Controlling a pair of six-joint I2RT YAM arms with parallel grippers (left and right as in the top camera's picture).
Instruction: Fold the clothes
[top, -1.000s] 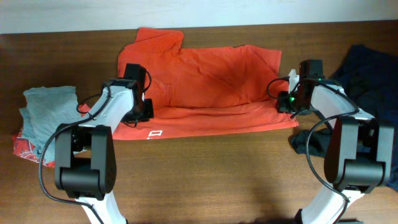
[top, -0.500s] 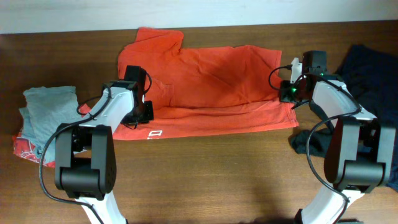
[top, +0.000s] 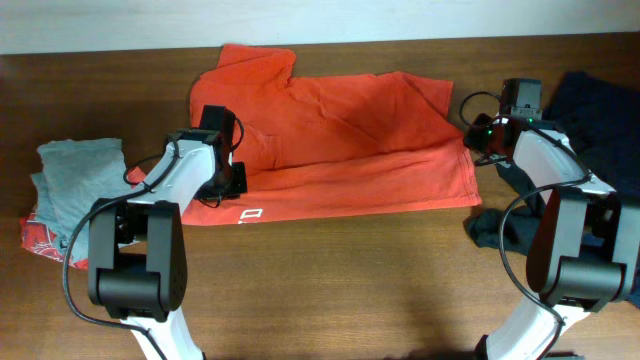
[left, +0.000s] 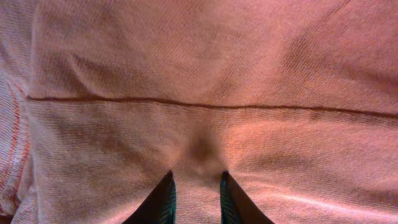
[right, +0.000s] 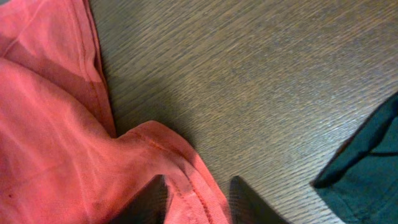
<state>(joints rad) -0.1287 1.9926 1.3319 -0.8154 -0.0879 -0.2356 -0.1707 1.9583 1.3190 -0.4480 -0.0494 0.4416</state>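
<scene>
The orange-red T-shirt lies spread across the middle of the wooden table, its lower part doubled over, with a small white print near its front left edge. My left gripper rests on the shirt's left side; in the left wrist view its fingers stand a little apart over the orange cloth. My right gripper is at the shirt's right edge; in the right wrist view its fingers are apart over the stitched hem. A dark navy garment lies at the far right.
A pile of grey clothes sits at the left edge on a red patterned piece. A dark cloth lies by the right arm's base; its corner shows in the right wrist view. Bare wood runs along the front.
My right gripper has moved back and a little right, rising slightly. The left gripper has stayed where it was.
</scene>
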